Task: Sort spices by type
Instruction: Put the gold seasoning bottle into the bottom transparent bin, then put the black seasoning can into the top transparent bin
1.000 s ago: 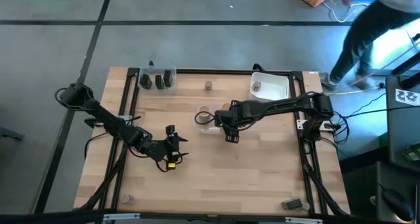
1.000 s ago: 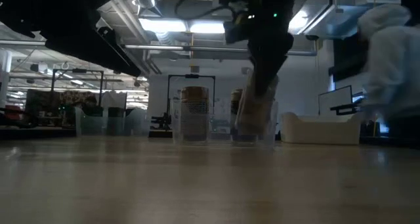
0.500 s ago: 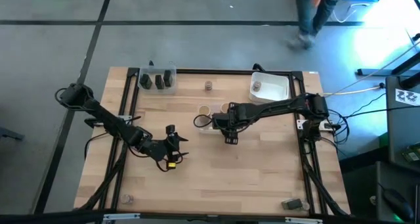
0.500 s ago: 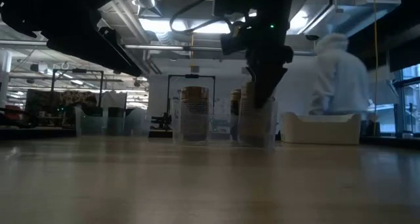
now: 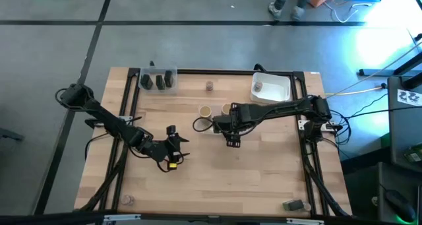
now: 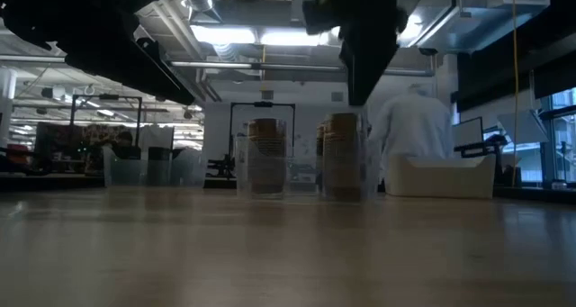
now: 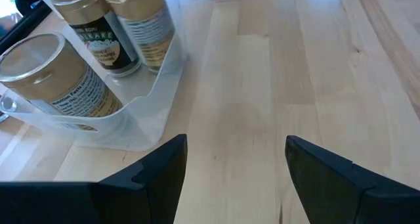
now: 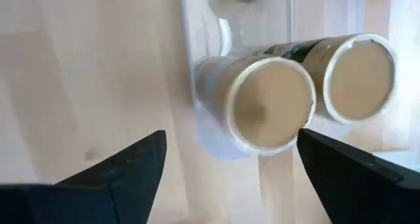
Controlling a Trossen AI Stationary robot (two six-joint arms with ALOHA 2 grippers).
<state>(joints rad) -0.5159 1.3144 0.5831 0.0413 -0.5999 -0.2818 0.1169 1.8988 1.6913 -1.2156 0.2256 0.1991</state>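
Three tan spice cylinders (image 8: 269, 104) stand upright in the clear tub (image 8: 216, 129) directly below the right gripper (image 8: 230, 175), fingers wide open and empty

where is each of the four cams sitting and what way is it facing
High: above, straight down on the table; both arms show.
Low: table height, level toward the tan spice jars; an arm drops in.
Left wrist: past the open left hand, same jars.
Right wrist: down past the open right hand onto jar tops.
Shared: all four see those jars.
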